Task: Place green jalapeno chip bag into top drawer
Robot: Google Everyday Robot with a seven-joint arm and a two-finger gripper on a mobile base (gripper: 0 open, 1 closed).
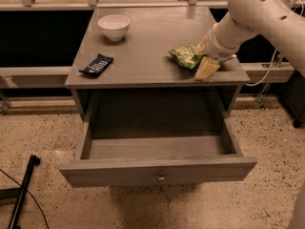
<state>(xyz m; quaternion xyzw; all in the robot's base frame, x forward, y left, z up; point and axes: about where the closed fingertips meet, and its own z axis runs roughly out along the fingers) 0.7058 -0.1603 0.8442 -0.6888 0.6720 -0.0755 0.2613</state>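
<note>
Green jalapeno chip bag (185, 56): crinkly, puffy, light-green snack bag with darker green patches and some pale marking; the lettering cannot be read. It lies flat on the top of the grey wooden desk (152, 51), near the right front corner and just short of the front edge, with its long axis running roughly left to right. The middle is partly hidden behind the gripper (203, 59). This is a two-finger gripper with pale yellow fingers on a white arm (257, 8) that reaches in from the upper right. It sits low over the desk at the bag's middle. The jaws are released and spread apart, one finger on the far side of the bag and one on the near side, close to the desk's front edge. Contact with the bag cannot be told. Top drawer (157, 173): a wide, shallow grey wooden drawer pulled well out below the desk top, with a small round metal knob (161, 178) centred on the front panel. Also on the desk are a white round bowl (114, 26), upright at the back left, and a small dark blue-black snack bar wrapper (96, 64) near the front left edge. Both are well apart from the bag.
</note>
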